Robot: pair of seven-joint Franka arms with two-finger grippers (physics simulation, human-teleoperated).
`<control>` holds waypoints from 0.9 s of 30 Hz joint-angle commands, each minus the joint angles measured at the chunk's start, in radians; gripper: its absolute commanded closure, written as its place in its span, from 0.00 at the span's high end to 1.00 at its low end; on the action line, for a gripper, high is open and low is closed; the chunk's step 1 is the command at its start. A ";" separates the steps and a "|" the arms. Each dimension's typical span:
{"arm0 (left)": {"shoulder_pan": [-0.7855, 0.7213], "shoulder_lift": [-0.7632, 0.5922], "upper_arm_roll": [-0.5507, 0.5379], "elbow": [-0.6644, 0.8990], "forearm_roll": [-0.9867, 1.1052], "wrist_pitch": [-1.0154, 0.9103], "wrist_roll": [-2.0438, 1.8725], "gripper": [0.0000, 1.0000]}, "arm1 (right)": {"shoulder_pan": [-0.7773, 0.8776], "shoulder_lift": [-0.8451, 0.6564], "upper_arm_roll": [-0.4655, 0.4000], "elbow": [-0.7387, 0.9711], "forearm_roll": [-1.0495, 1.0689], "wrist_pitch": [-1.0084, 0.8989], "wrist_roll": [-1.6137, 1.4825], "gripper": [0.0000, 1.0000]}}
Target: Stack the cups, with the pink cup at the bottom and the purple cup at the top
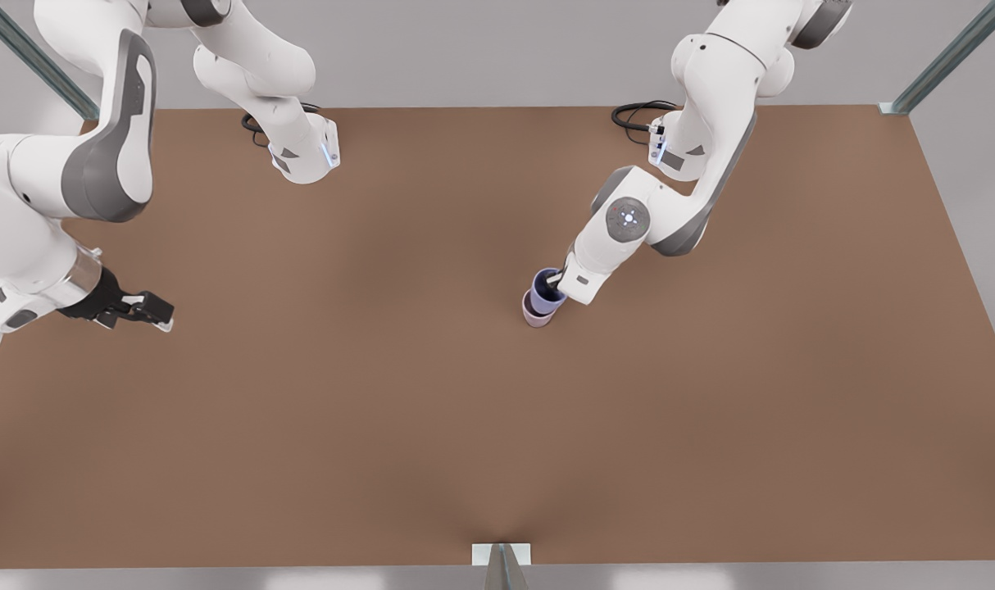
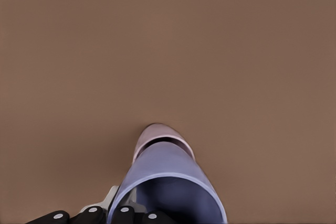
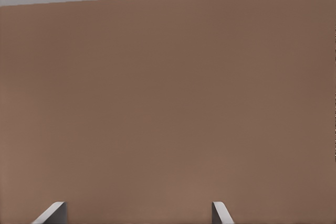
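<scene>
The purple cup (image 1: 547,292) is held just over the pink cup (image 1: 537,315), which stands on the brown table near the middle, toward the front view's right. My left gripper (image 1: 557,283) reaches down from that side and is shut on the purple cup's rim, one finger inside the cup. In the left wrist view the purple cup (image 2: 168,169) is close up, with the pink cup (image 2: 157,132) showing beneath it. My right gripper (image 1: 155,315) waits open near the table's edge at the front view's left, and its fingertips (image 3: 52,212) frame bare table.
The brown table (image 1: 432,410) spreads wide around the cups. Both arm bases with black cables (image 1: 638,113) stand along the far edge. Metal frame posts (image 1: 948,57) rise at the far corners, and a small bracket (image 1: 502,555) sits at the near edge.
</scene>
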 commanded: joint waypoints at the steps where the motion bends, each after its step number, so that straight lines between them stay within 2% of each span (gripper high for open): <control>1: 0.000 0.000 0.000 0.000 -0.038 0.001 0.002 0.21 | 0.001 0.001 0.000 0.000 -0.001 0.000 0.000 1.00; 25: -0.015 0.043 -0.002 -0.003 -0.029 0.024 -0.007 0.21 | -0.002 0.000 0.000 0.003 0.006 0.003 0.000 1.00; 27: -0.017 0.046 -0.002 -0.003 -0.029 0.024 -0.005 0.64 | -0.004 0.001 0.000 0.003 0.006 0.003 0.000 1.00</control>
